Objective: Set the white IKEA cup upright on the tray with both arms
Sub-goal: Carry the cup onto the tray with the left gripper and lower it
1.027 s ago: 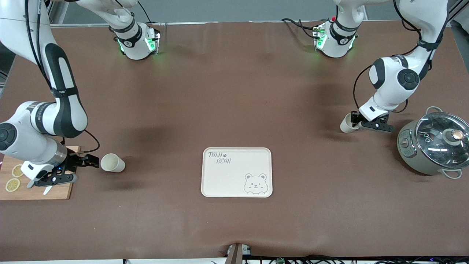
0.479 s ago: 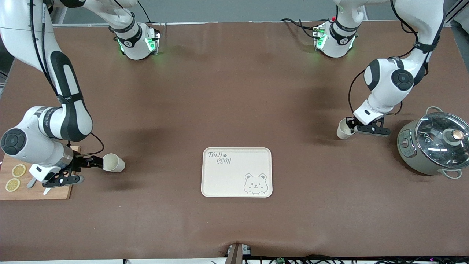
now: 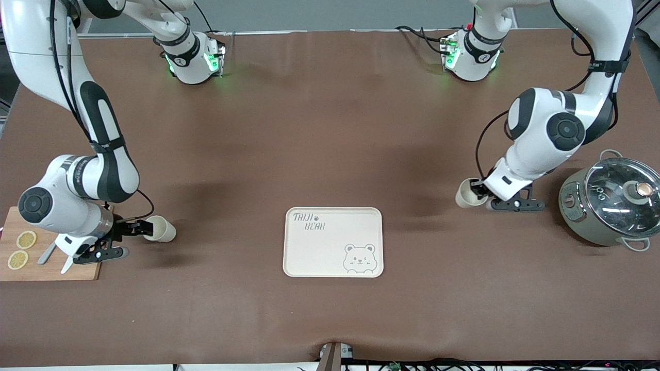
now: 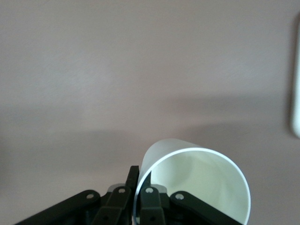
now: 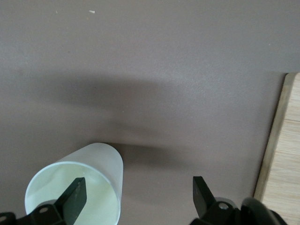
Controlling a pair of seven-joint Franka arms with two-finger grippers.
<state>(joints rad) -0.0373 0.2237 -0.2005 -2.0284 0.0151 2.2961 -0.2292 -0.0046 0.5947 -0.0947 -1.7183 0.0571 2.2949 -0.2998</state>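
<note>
Pinching held cup by its thin rim with left pincer, at two o'clock of tray; might pivot or slip. Spread right pincer straddling wall of lying cup at tray's nine o'clock; could nudge it rolling.

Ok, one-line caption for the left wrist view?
Left claw shut on the rim of a white cup above the brown table, tray edge in view.

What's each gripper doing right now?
Left gripper: shut on the rim of a cup, lifted.
Right gripper: open, one finger inside the mouth of the other cup lying on the table, not gripping.
</note>
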